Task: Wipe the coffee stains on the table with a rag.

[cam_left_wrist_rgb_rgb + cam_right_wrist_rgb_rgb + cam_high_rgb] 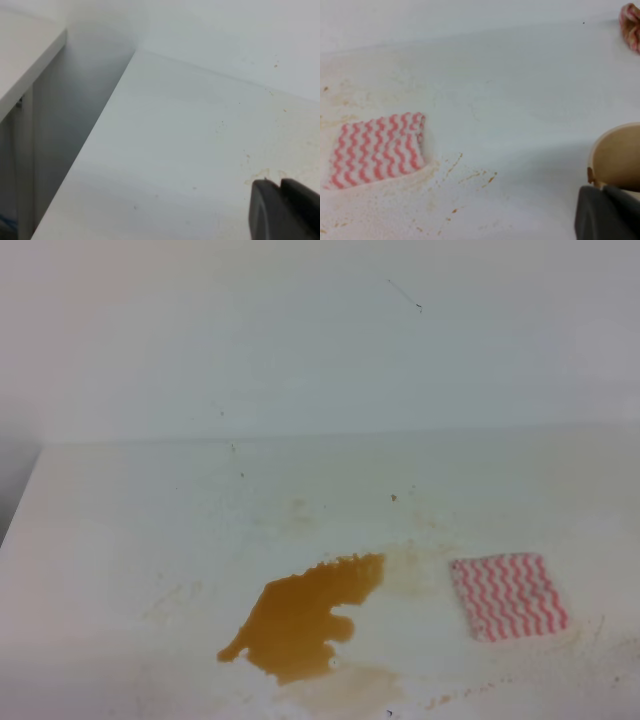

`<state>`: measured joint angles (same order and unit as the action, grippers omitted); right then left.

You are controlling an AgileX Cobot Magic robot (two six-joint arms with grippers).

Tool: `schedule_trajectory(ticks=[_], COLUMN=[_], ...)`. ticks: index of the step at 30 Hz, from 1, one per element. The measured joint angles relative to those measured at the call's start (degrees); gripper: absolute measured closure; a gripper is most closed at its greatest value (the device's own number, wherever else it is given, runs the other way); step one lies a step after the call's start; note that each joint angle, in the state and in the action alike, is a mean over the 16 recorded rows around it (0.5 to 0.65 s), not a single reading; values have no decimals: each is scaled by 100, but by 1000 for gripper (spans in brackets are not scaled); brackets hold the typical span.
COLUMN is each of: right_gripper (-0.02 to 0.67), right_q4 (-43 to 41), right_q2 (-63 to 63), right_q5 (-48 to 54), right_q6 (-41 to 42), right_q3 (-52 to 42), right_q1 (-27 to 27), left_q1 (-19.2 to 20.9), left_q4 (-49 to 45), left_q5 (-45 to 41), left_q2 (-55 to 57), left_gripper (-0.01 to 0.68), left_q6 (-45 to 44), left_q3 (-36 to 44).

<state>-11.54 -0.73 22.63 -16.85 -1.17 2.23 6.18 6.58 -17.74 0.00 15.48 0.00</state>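
**Rag waits flat beside the spill, neither arm on it**

The rag [509, 596] lies flat on the tabletop [130, 530], well left of and beyond the right jaws [606, 214], which are closed and hold nothing. The coffee stains [305, 615] pool just past the rag's far side from those jaws. A tan cup [616, 156] sits right by them. The left jaws [283, 210] look closed and empty. Judged best: open wide, descend over the rag's middle, pinch firmly, then drag flat through the puddle.
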Motion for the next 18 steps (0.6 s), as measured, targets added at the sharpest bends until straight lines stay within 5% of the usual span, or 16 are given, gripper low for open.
schedule_trajectory(ticks=[18], right_gripper=[651], right_q4=[-71], right_q2=[0], right_q5=[-635], right_q6=[72], right_q3=[-25], right_q1=[0], left_q1=[0], left_q4=[0], left_q5=[6], left_q2=[-9], left_gripper=[673], left_q6=[0], left_q3=[11])
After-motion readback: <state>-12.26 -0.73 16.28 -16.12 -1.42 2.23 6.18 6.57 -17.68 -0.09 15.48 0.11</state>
